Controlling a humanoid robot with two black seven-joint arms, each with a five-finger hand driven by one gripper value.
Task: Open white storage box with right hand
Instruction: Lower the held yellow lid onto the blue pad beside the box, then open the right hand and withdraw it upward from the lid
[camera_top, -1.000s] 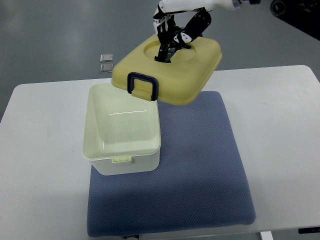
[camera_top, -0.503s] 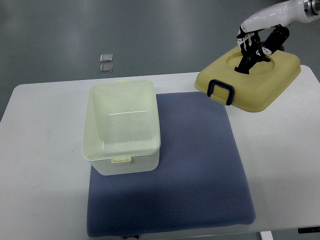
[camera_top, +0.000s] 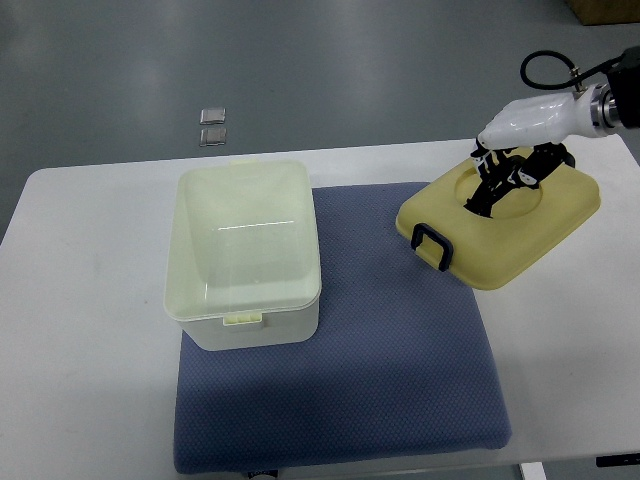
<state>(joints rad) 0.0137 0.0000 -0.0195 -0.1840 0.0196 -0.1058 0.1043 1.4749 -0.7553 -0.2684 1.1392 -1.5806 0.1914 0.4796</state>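
Note:
The white storage box (camera_top: 245, 255) stands open and empty on the left part of the blue mat (camera_top: 380, 350). Its pale yellow lid (camera_top: 500, 225), with a dark blue latch (camera_top: 432, 245) on its near-left edge, is off the box and low over the mat's right edge and the table. My right hand (camera_top: 500, 180) comes in from the upper right and is shut on the handle in the lid's round recess. Whether the lid touches the surface cannot be told. The left arm is out of view.
The white table (camera_top: 90, 330) carries the mat. Two small silver squares (camera_top: 212, 126) lie on the grey floor beyond the table's far edge. A black cable (camera_top: 545, 62) loops above the right wrist.
My right hand carried the lid from above the box's far right corner out to the right, then lowered it toward the mat's right edge. The box has not moved.

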